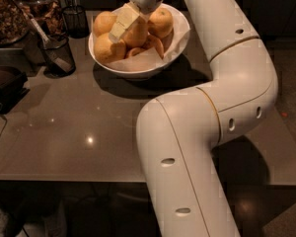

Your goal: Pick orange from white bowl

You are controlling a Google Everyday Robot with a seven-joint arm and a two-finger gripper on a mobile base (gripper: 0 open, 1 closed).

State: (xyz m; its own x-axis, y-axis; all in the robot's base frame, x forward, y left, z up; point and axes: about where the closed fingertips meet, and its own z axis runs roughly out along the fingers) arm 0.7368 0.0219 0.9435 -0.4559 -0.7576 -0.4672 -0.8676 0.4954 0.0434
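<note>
The white bowl point(147, 69) stands at the far middle of the table and holds several fruits. Pale oranges lie at its left point(104, 22), front left point(107, 49) and right point(161, 22). A fourth orange point(138, 34) sits in the middle. My gripper point(123, 23) reaches down into the bowl from the top edge of the view and rests against the left face of this middle orange. Smaller reddish fruits point(157, 44) lie low in the bowl beside it. The far side of the middle orange is hidden.
My white arm point(222, 88) bends over the right half of the table and fills the foreground. A black mesh cup point(58, 53) stands left of the bowl and another point(75, 19) behind it. Dark containers point(10, 19) crowd the far left.
</note>
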